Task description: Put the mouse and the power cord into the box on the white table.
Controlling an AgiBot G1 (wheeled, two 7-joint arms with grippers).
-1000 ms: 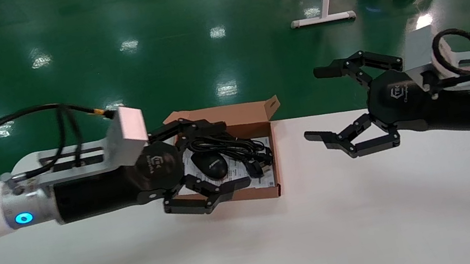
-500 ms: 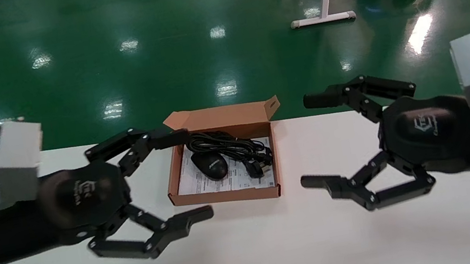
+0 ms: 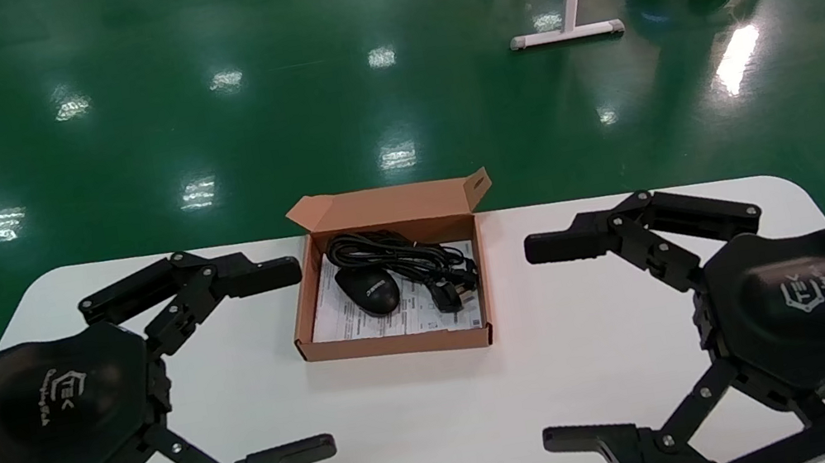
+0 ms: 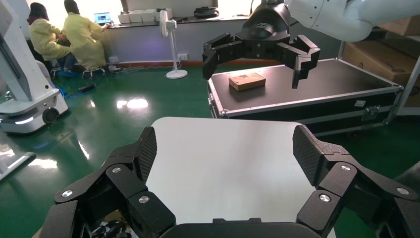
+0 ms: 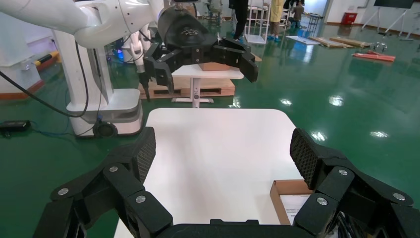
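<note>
Mouse (image 3: 369, 290) and floppy power cord (image 3: 418, 264) sit in the box (image 3: 397, 342) (done, likely); left gripper (image 3: 298, 359) and right gripper (image 3: 557, 341) flank it, wide open, empty.

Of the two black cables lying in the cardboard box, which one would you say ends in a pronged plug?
The power cord, the thicker bundled cable beside the mouse in the box; its plug lies at the bundle's near end.

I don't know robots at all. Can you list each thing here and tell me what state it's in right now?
box: open, flap upright, on the white table.
mouse: lying inside the box.
power cord: bundled, inside the box beside the mouse.
left gripper: jaws wide open, empty, over the table left of the box.
right gripper: jaws wide open, empty, over the table right of the box.
</note>
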